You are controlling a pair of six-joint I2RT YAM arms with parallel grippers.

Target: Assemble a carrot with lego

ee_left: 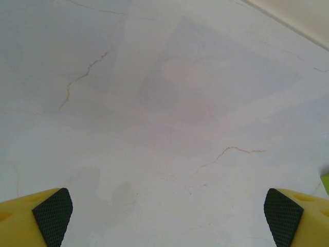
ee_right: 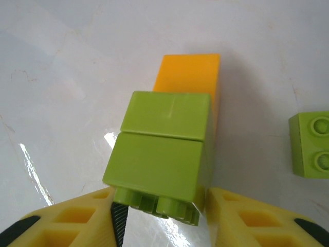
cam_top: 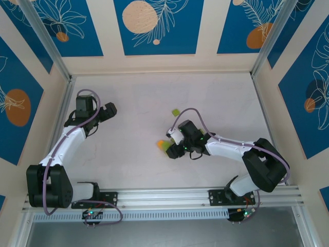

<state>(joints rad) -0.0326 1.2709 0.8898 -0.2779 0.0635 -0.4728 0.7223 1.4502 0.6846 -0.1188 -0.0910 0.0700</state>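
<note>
In the centre of the top view, the right gripper (cam_top: 172, 149) was low over the table (cam_top: 128, 92), and the carrot (cam_top: 164, 145) lay just at its tip. In the right wrist view, the carrot (ee_right: 164, 144) filled the middle of the frame. It was two lime-green bricks (ee_right: 167, 116) joined one behind the other, with the orange brick (ee_right: 187, 72) as its tip at the top of the frame, pointing away from the camera.

The right gripper (ee_right: 162, 206) had its two yellow fingers (ee_right: 234, 221) pressed against both sides of the nearest green brick, so it was clenched on the carrot. I judge that it took this end because the studs there are still free, and the figure must be kept from sliding while another piece is pressed on.

A loose lime-green brick (ee_right: 311, 144) lay studs-up at the right edge of that frame, apart from the carrot, probably waiting for its turn. The top view also showed a loose green piece (cam_top: 176, 111) above the gripper, perhaps the same one.

The left gripper (cam_top: 105, 110) stood in the left part of the top view, well apart from the bricks. In its own view the left fingers (ee_left: 51, 218) sat in the two bottom corners, fully spread and holding nothing, likely kept aside so as not to disturb the work.
</note>
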